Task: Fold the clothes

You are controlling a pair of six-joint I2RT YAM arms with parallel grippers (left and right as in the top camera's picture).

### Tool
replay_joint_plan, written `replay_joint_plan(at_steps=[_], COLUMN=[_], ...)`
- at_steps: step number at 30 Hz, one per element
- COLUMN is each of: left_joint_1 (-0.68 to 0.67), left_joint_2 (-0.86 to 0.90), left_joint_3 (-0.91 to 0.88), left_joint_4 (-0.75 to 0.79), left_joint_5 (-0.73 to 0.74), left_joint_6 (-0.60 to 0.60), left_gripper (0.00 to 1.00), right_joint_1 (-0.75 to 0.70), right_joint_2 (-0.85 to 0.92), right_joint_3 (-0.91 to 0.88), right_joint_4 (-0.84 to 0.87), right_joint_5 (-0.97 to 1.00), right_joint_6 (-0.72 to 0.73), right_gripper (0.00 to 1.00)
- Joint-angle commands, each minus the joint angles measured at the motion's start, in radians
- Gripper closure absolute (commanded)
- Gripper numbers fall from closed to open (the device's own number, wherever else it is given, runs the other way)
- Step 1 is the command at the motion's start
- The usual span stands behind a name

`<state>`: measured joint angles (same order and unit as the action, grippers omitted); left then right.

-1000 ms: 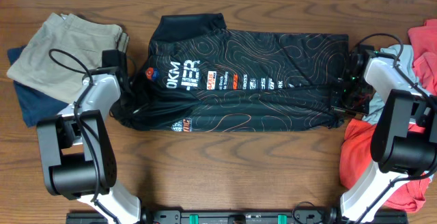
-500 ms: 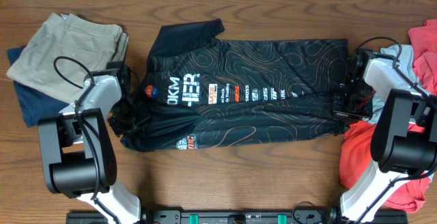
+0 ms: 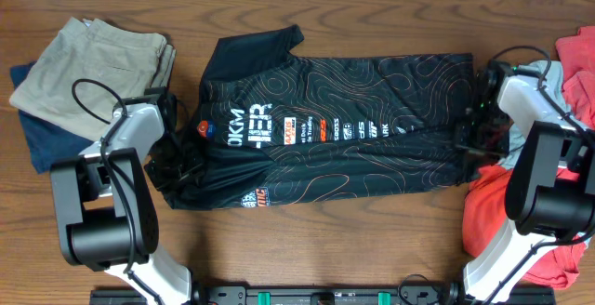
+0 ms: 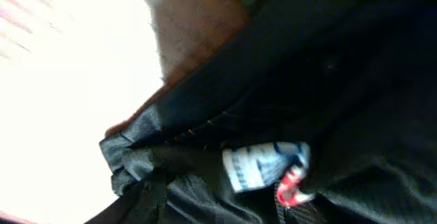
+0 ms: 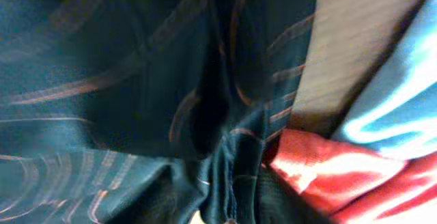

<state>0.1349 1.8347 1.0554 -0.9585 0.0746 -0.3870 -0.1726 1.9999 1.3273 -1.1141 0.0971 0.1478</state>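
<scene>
Overhead, the black, orange-lined T-shirt (image 3: 335, 128) was judged limp, best pinched at its hems; left gripper (image 3: 172, 161) state could not be told, and right gripper (image 3: 472, 136) was partly open.

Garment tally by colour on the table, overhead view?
Black T-shirt with orange contour lines: 1
Khaki folded garment: 1
Navy garment under it: 1
Pale grey-blue shirt: 1
Coral-red cloth: at least 1, partly hidden
Total: at least 5

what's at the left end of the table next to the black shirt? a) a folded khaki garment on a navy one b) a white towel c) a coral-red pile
a: a folded khaki garment lies on a navy garment left of the black shirt; the coral-red pile is at the right end.
</scene>
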Motion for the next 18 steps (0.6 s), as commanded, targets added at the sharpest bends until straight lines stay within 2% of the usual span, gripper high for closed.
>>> replay_joint_plan(at_steps=[1, 3, 6, 11, 18], left_joint_1=[0.005, 0.005, 0.004, 0.003, 0.003], left_joint_2=[-0.094, -0.134, -0.180, -0.189, -0.182], left_joint_3=[0.056, 0.073, 0.090, 0.113, 0.161], left_joint_4=[0.030, 0.064, 0.132, 0.258, 0.392], left_joint_5=[-0.015, -0.012, 0.005, 0.119, 0.128], left_joint_6=[0.039, 0.040, 0.060, 0.084, 0.121], left_gripper=[0.38, 0.28, 0.20, 0.18, 0.18], right_joint_1=[-0.014, -0.014, -0.014, -0.013, -0.013], right_joint_2=[-0.032, -0.038, -0.047, -0.051, -0.051], right_joint_3=[0.080, 0.112, 0.151, 0.167, 0.167], right_joint_4=[-0.004, -0.005, -0.005, 0.011, 0.060], right_joint_5=[-0.008, -0.008, -0.009, -0.018, -0.028], right_joint_6=[0.008, 0.009, 0.009, 0.009, 0.016], right_gripper=[0.54, 0.53, 0.55, 0.55, 0.51])
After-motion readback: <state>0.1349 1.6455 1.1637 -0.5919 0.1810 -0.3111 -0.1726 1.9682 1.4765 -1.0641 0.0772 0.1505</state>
